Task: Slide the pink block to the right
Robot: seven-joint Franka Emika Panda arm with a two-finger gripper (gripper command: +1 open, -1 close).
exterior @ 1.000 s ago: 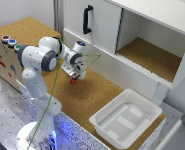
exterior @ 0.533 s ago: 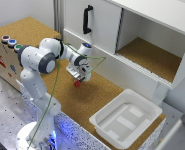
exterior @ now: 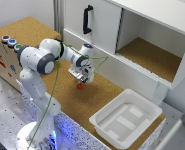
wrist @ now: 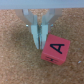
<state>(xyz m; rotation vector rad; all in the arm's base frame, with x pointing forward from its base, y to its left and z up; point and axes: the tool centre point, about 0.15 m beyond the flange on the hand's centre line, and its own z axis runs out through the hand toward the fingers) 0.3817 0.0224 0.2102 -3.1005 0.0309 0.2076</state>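
Note:
The pink block is a small red cube lying on the cork tabletop, just below my gripper in the exterior view. In the wrist view the block shows a black letter "A" on its top face. My gripper has its two fingers pressed together with nothing between them. The fingertips stand right beside the block's edge, apparently touching its side.
A white plastic tray sits on the table toward the exterior view's right. A white cabinet with a black handle and an open compartment stands behind. A wooden box with round coloured buttons is at the left.
My gripper has moved toward the exterior view's right and slightly nearer the front, and the pink block has slid the same way alongside it.

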